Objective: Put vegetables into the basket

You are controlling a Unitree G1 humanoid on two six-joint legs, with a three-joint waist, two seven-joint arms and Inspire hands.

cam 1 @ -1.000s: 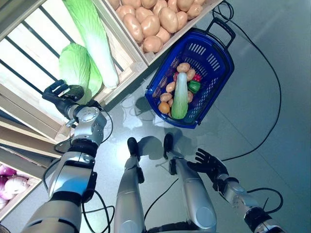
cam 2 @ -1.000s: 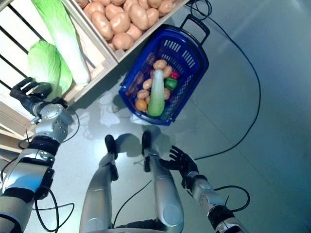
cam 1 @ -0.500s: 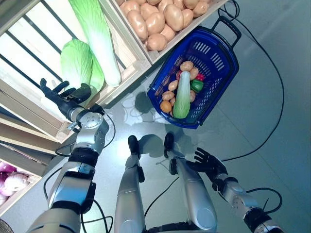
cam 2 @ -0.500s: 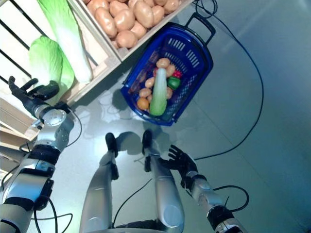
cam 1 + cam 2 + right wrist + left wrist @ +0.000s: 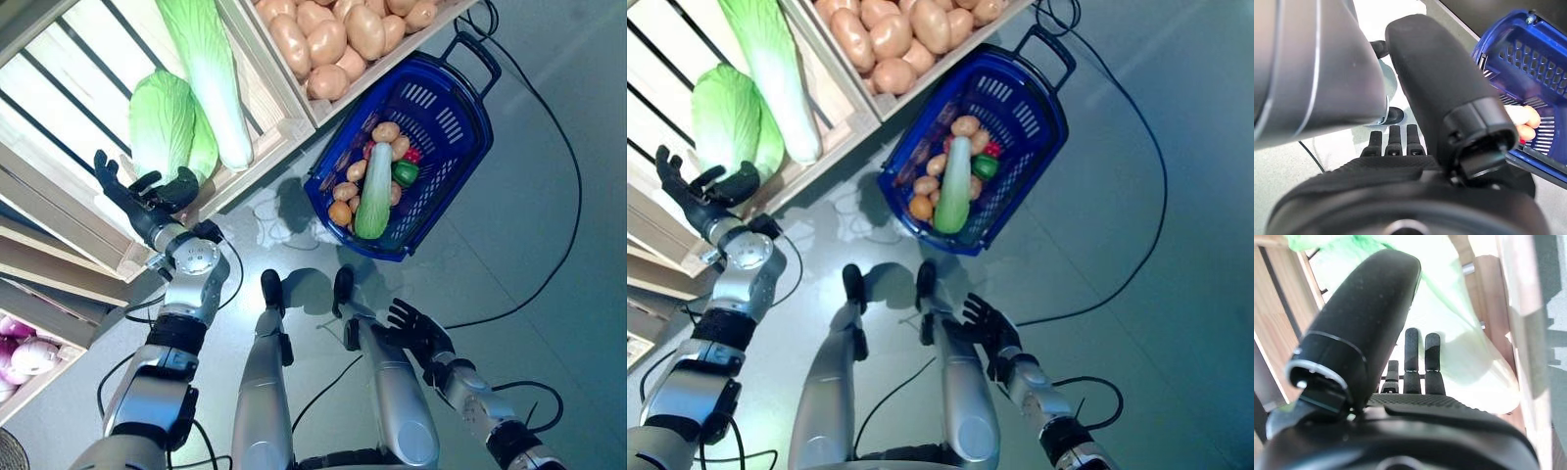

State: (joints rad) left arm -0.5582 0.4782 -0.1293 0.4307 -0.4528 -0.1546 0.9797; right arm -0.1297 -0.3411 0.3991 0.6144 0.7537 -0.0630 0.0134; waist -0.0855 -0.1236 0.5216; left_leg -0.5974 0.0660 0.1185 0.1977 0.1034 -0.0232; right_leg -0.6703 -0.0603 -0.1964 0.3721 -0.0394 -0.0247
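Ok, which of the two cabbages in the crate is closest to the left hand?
The shorter, rounder cabbage, all green; the left hand is open just below its tip. The long white-stemmed one lies beyond.

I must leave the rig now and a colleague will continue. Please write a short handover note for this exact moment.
Left hand: open, fingers spread, empty, at the lower end of the cabbages in the wooden crate; not gripping yet.
Right hand: open, empty, idle low over the floor.
Blue basket stands on the floor below the potato crate.
Done: it already holds a long cabbage, potatoes, a green pepper and something red.
Left: grasp a cabbage from the crate and carry it to the basket.
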